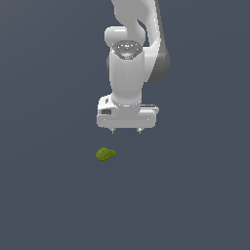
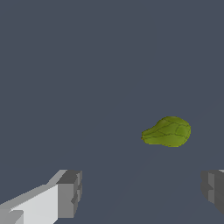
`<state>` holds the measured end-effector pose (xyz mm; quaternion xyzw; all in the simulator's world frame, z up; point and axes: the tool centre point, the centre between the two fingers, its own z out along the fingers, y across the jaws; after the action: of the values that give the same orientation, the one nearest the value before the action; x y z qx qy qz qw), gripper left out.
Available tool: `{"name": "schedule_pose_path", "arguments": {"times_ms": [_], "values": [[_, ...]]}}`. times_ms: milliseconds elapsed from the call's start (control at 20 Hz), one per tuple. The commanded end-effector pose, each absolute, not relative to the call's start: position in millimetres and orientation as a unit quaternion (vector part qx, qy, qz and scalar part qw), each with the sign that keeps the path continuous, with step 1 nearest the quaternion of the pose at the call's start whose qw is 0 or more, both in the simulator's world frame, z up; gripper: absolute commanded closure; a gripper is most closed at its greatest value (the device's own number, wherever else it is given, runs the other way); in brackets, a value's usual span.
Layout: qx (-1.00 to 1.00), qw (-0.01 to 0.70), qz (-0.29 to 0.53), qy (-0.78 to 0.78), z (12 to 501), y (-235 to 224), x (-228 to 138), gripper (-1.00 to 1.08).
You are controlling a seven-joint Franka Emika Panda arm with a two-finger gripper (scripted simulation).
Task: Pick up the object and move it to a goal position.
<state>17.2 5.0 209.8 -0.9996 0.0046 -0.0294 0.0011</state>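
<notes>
Gripper (image 1: 126, 131) mine, white and boxy, hangs on the end of a smooth white arm (image 1: 128, 73) and points straight down over a flat, plain slate-grey floor (image 1: 195, 195). Its two short fingers are spread wide with nothing between them; in the wrist view one grey, blocky fingertip (image 2: 69, 194) shows near one edge of the picture and the other near the opposite edge, with bare floor in the gap. My target, the object (image 1: 105, 154), is a small olive-green lump lying on the floor, apart from the gripper and touching nothing else. In the exterior view it sits below the gripper and a little toward the exterior view's left, so it is not directly under the open fingers. The wrist view confirms this: the object (image 2: 167, 131) lies off the midline between the fingertips, closer to one finger than the other, and ahead of them. Its shape is like a squat pear, fat and rounded at one end and tapering to a blunt point at the other, with a mottled, faintly veined, bumpy skin. Its long axis seems to run roughly along the line joining my fingertips, so I judge I must shift sideways over it before lowering, and perhaps turn my wrist to grip across the narrower width.
</notes>
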Motion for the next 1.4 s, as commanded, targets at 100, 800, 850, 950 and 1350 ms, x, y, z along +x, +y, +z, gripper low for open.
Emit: {"name": "schedule_pose_path", "arguments": {"times_ms": [100,800,850,950,1350], "values": [[-1.0,0.0,-0.029,-0.01,207.5,3.1,17.8,-0.92],[-0.991,-0.007,-0.022,-0.132,187.9,-13.4,22.4,-0.92],[-0.989,-0.008,-0.021,-0.145,185.9,-15.1,22.8,-0.92],[-0.985,-0.009,-0.02,-0.169,181.9,-18.4,23.6,-0.92],[-0.964,-0.011,-0.014,-0.267,166.0,-31.5,26.4,-0.92]]}}
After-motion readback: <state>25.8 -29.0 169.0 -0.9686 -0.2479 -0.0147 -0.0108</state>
